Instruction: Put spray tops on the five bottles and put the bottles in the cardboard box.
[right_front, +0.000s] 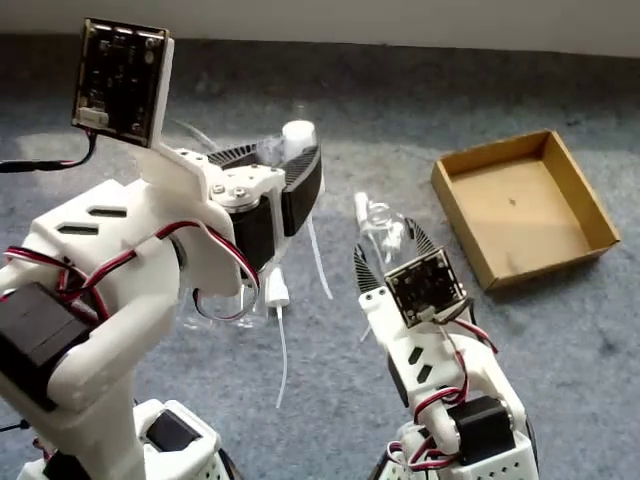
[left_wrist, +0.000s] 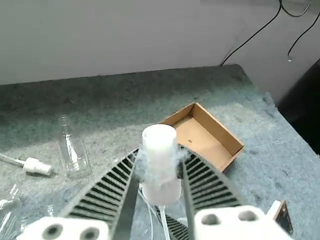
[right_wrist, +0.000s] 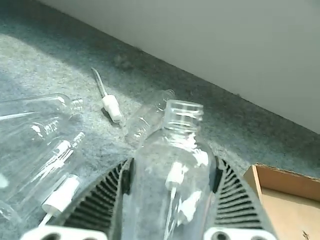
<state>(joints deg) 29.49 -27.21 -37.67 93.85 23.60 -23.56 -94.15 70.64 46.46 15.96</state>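
Clamped between the fingers of the left gripper: a white spray top, cap end clear of the fingertips, thin dip tube trailing down from it, all raised above the worktop. Lower and just beside it, the right gripper, closed around a clear bottle, open uncapped neck pointing out past the fingertips. Beyond the right gripper and off to its outer side, well apart from it: the cardboard box, shallow, open-topped, flat on the worktop. Ahead of the right gripper, toward the left arm's side: four loose bottles lying on their sides, with a loose spray top and its tube lying between them. Worktop covering: grey-blue, carpet-like, fibrous, brightly lit near the grippers and shaded toward the far edge. Behind the far edge: a plain pale wall. Past the worktop corner on the box side: thin dark cables hanging against the wall, above a dark area next to the worktop edge.
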